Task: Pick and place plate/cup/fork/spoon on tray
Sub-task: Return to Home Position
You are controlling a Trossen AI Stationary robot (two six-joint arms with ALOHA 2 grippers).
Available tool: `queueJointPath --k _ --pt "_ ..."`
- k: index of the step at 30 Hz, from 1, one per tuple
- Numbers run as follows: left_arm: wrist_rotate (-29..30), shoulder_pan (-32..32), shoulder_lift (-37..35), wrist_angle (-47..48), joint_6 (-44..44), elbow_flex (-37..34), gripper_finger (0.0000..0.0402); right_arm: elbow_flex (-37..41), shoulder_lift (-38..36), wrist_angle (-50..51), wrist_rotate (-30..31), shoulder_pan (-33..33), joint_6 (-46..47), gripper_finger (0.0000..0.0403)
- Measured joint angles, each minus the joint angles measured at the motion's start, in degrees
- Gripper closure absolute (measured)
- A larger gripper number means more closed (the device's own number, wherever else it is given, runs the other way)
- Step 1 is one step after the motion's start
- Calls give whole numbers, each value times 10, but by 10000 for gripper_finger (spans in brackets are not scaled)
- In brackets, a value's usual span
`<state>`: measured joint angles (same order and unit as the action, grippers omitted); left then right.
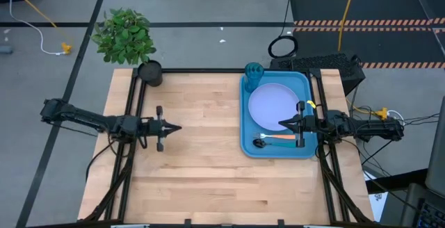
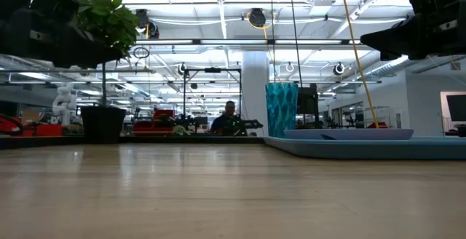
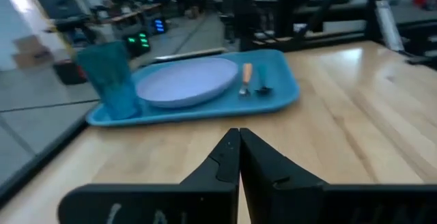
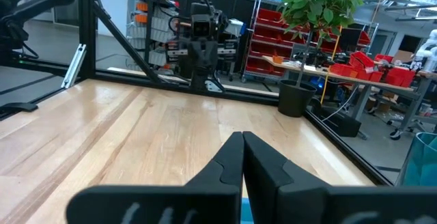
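Observation:
The blue tray (image 1: 245, 110) lies at the table's right side. On it rest the lavender plate (image 1: 272, 104), the teal cup (image 1: 254, 71) upright at the far left corner, and the orange-handled fork (image 1: 284, 137) and the spoon (image 1: 260, 143) along the near rim. The left wrist view shows the tray (image 3: 287, 87), plate (image 3: 179, 82), cup (image 3: 108, 77) and fork (image 3: 246, 74). My left gripper (image 1: 179, 128) is shut and empty over the table's left half. My right gripper (image 1: 281, 124) is shut and empty above the tray, over the plate's near right edge.
A dark pot with a green plant (image 1: 149, 72) stands at the table's far left corner. Bare wooden tabletop (image 1: 201, 151) lies between the arms. A person (image 2: 228, 116) sits in the room beyond the table.

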<state>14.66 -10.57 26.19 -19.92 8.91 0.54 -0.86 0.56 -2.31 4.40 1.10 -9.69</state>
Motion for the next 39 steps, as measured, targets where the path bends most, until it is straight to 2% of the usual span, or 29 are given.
queueJointPath --k 5,15,20,30,39 --pt "38 0 -64 49 2 0 394 0 0 0 0 0 0 403" --pt "17 0 -154 164 -25 0 393 0 0 0 0 0 0 403" --pt "2 0 -162 169 -42 1 395 0 0 0 0 0 0 403" --pt "19 13 -170 145 -32 1 393 0 0 0 0 0 0 403" --pt "-1 55 -260 168 -19 1 397 0 0 0 0 0 0 403"
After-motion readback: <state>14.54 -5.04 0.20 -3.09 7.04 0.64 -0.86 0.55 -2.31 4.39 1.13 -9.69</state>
